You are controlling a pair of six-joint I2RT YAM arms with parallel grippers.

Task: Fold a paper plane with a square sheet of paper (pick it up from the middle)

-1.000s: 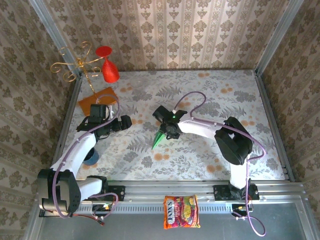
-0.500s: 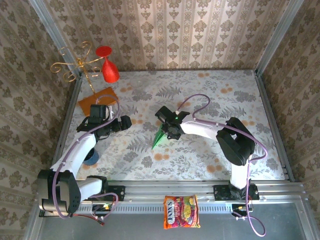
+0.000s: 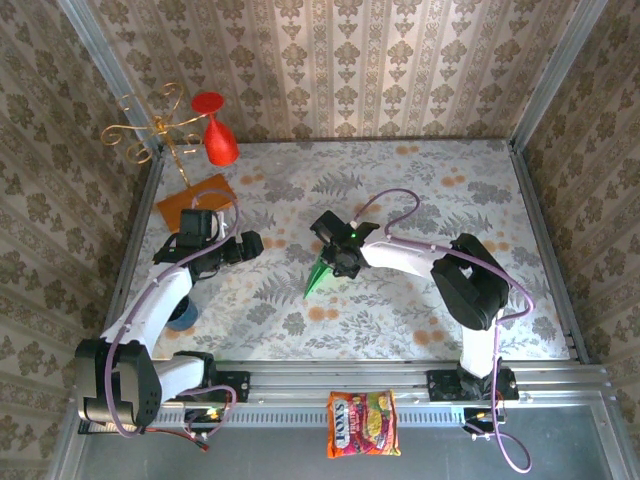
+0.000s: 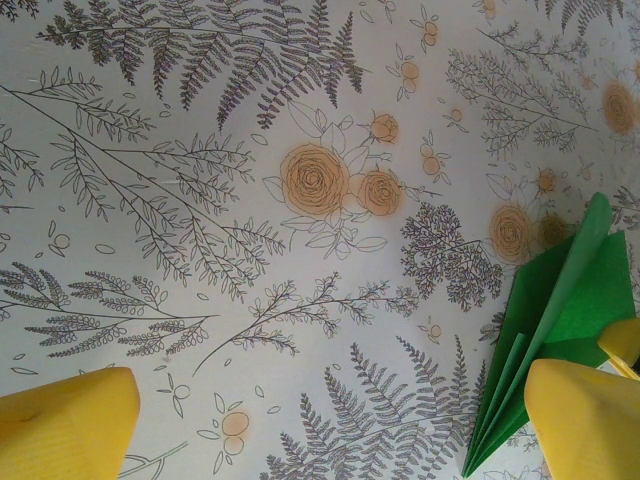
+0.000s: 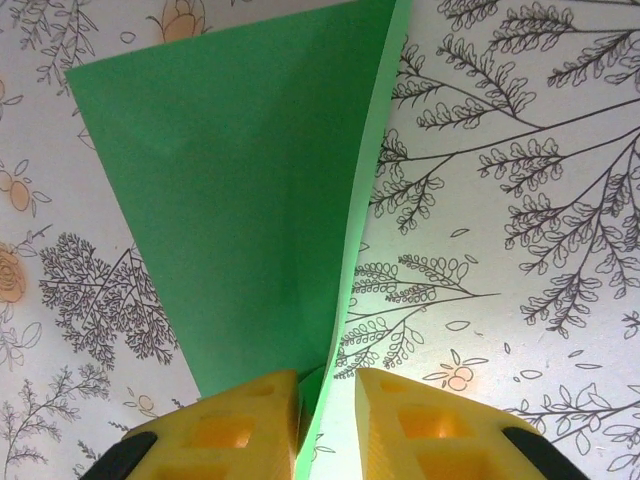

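Paper plane (image 3: 321, 277) – position? (M)

Green dart lying on the flowered table (image 3: 420, 300), about mid-table, a little left of centre. Nose points toward the near-left, tail sits under the right gripper (image 3: 338, 262). (K)

Right jaws? (M)

Wrist view: the plane (image 5: 240, 200) fans away from the right gripper (image 5: 326, 400). Its yellow fingers (image 5: 240, 415) stand close together, one on each side of the folded tail edge, with a thin gap showing. Cannot tell whether they actually pinch the paper. (K)

Left side? (M)

Left gripper (image 3: 250, 243) hangs over the table, near the plane on its left, jaws wide apart, holding nothing. Its wrist view has the fingers (image 4: 70, 425) at the two bottom corners and the plane (image 4: 565, 320) at the right edge. (K)

Surroundings? (M)

Orange board (image 3: 197, 198) at far left, snack packet (image 3: 362, 423) on the front rail, both well apart from the plane. (K)
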